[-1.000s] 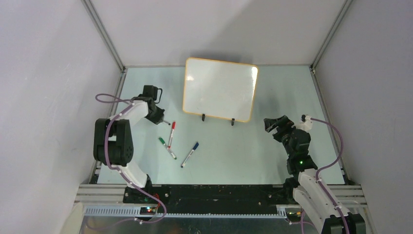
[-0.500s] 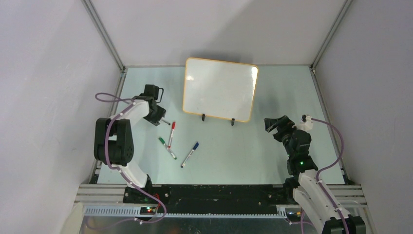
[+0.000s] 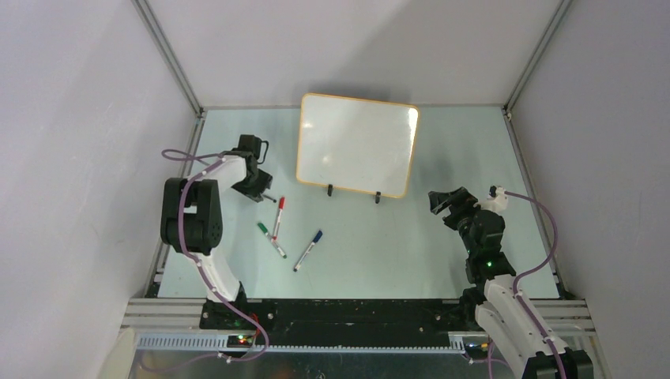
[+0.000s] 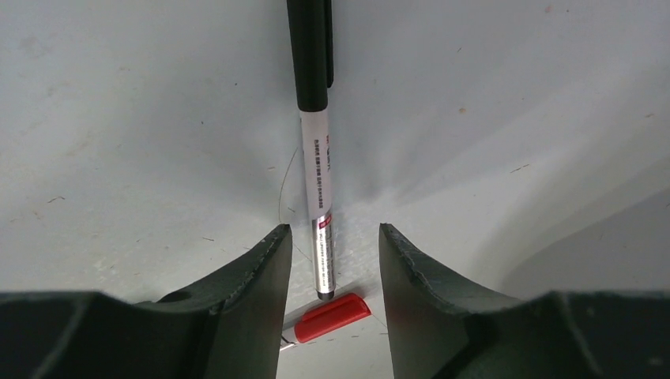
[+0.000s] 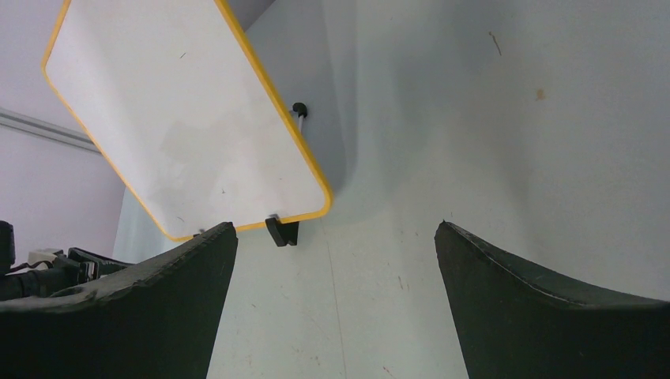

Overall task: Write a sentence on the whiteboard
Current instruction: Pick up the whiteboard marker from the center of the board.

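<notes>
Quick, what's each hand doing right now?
Left hand: open, straddling the black marker, not gripping.
Right hand: open, empty.

I work in a lab test cell. Plain grey panels on aluminium rails enclose my pale desk.

Right hand has its two dark fingers spread wide at the bottom corners, nothing between them, only pale worktop. Whiteboard sits upper left, tilted in frame, glossy white face, orange-yellow rim. One black clip foot rests on the worktop at its near edge, and a second foot shows farther back. A dark robot part shows at the left edge, cropped.
</notes>
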Controlling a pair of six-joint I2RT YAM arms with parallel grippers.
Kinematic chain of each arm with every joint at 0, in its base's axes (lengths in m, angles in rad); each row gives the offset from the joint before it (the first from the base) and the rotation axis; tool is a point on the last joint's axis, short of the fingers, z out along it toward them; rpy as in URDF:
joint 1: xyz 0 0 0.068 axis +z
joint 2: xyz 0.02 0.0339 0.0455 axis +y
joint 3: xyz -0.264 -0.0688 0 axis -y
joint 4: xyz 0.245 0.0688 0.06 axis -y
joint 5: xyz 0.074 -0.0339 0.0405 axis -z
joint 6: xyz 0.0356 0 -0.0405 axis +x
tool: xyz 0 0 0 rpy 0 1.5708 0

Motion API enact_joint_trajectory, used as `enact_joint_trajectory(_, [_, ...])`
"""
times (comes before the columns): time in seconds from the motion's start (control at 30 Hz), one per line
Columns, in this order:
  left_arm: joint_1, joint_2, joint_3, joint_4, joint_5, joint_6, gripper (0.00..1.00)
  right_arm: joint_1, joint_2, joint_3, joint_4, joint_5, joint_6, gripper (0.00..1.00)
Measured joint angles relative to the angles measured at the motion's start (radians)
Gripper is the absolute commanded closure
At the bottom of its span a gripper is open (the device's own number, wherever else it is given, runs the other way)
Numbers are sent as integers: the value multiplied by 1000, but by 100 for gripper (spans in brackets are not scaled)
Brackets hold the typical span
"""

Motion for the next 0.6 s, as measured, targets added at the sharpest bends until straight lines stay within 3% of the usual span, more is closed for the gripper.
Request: enact_joint_trajectory(0.6, [89, 92, 99, -68, 149, -39, 57, -1, -14, 0, -10, 0, -6, 0])
